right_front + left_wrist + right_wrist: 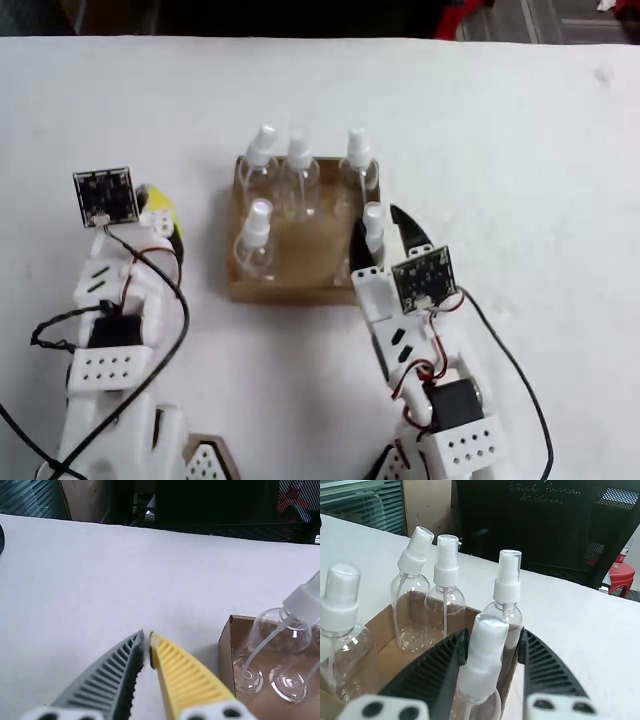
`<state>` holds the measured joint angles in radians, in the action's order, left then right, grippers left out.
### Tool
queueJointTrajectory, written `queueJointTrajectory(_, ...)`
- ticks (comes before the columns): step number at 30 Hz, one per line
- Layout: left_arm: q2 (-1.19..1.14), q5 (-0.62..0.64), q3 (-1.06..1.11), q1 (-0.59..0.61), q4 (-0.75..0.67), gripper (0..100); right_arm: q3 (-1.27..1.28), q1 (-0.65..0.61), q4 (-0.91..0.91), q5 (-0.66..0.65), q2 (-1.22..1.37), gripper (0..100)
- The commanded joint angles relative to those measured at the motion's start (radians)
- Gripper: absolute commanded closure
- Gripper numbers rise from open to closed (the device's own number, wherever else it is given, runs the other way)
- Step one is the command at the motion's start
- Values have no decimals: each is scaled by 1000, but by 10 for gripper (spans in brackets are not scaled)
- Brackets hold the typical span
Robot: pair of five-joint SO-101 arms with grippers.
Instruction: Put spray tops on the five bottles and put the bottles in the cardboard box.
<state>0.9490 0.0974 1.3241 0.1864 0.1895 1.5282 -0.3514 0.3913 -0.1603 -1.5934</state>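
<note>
"Where is the right arm (440,400)?"

"We see it bent low on the near side of the cardboard box (290,292). The right gripper (492,632) is at the box's near right corner."

"And its jaws?"

"Wide apart, one on each side of the spray top (482,652) of the bottle (372,222) there. We cannot tell if they touch it."

"The left gripper (147,636)?"

"Left of the box, pinched together on nothing."

"The other bottles (300,170)?"

"All five stand in the box, tops on. The box sits on a white table (500,150), with a dark room (560,525) beyond."
</note>
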Motion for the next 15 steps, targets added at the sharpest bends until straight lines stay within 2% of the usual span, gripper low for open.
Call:
queueJointTrajectory(1,30,14,-8,-10,-31,976,-164,-1,68,-2,-19,867)
queueJointTrajectory(6,31,12,-9,8,-31,976,-422,33,205,-3,-19,867)
queueJointTrajectory(15,33,21,-92,134,-25,977,-790,280,275,-3,-24,868)
